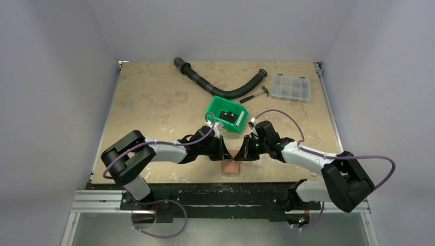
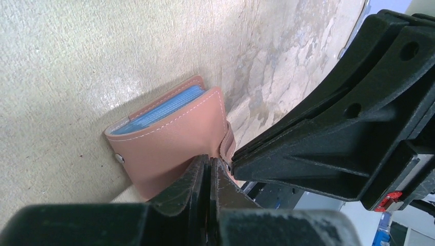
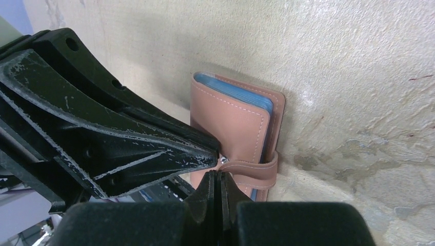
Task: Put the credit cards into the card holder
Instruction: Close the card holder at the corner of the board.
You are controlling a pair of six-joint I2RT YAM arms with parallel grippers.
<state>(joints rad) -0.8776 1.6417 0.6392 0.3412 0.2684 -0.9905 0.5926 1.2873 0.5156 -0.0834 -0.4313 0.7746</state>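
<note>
Small reddish-brown leather folding card holder [image 1: 230, 166] lies folded on the beige tabletop [image 1: 154, 102], at its near edge, midway between the two arms. We see thin light blue plastic credit cards [image 2: 164, 110] edge-on between its flaps; we can't count them. A leather strap [image 3: 254, 166] wraps round one side of the holder and ends on the top flap. There is a small pale stud [image 2: 120, 159] on the cover.

Left gripper [image 2: 210, 166]: fingers together, tips over the middle of the holder's cover just beside the strap. Right gripper [image 3: 216, 179]: fingers together, tips right under the strap's end. We can't tell whether either pair pinches leather. The two sets of tips come in from opposite sides and all but touch each other over the holder.

Just behind the grippers sits a green plastic bin [image 1: 241, 122], tilted to the tabletop edges, with black and white items inside. Farther back are a curved black corrugated hose [image 1: 220, 87] and a small hammer [image 1: 255, 96]. A clear plastic compartment box [image 1: 291, 87] sits far right, well apart from the holder.
</note>
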